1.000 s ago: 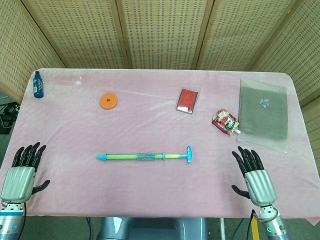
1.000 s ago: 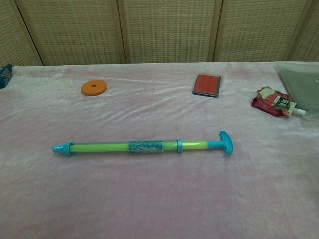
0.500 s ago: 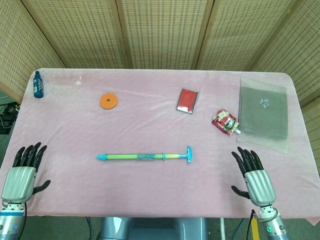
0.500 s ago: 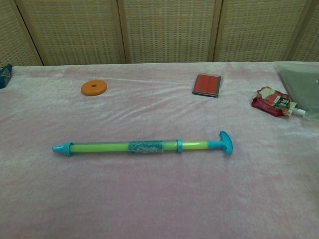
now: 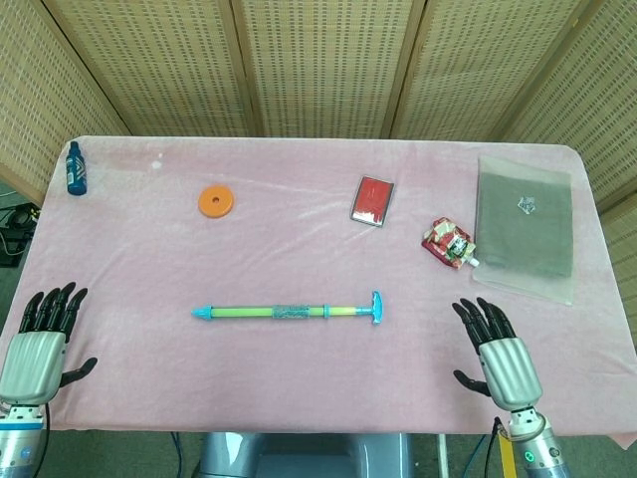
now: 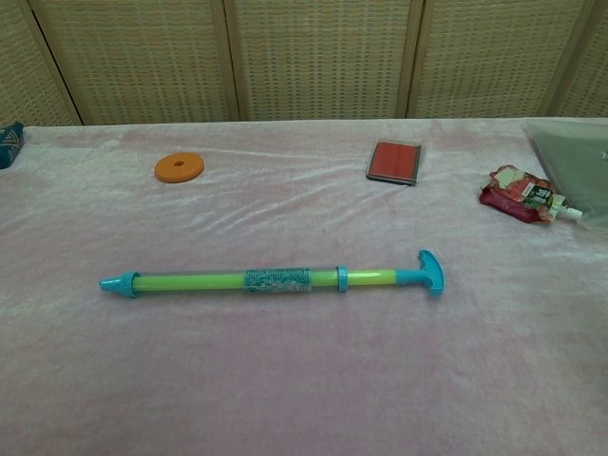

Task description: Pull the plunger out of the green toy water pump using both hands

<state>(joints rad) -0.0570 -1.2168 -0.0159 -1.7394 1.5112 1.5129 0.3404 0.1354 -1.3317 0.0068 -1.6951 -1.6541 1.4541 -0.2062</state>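
The green toy water pump (image 5: 287,313) (image 6: 271,280) lies flat across the middle of the pink tablecloth, its blue nozzle to the left and its blue T-handle (image 5: 376,308) (image 6: 429,272) to the right. A short length of plunger rod shows between the collar and the handle. My left hand (image 5: 40,347) hovers at the near left table edge, fingers apart and empty. At the near right edge my right hand (image 5: 496,354) is likewise spread and holds nothing. Both hands are well away from the pump and appear only in the head view.
An orange disc (image 5: 216,201) and a blue bottle (image 5: 75,168) sit at the back left. A red box (image 5: 372,200), a red pouch (image 5: 448,243) and a clear bag (image 5: 525,225) lie at the back right.
My right hand has shifted slightly left. My left hand has not moved. The pump has not moved.
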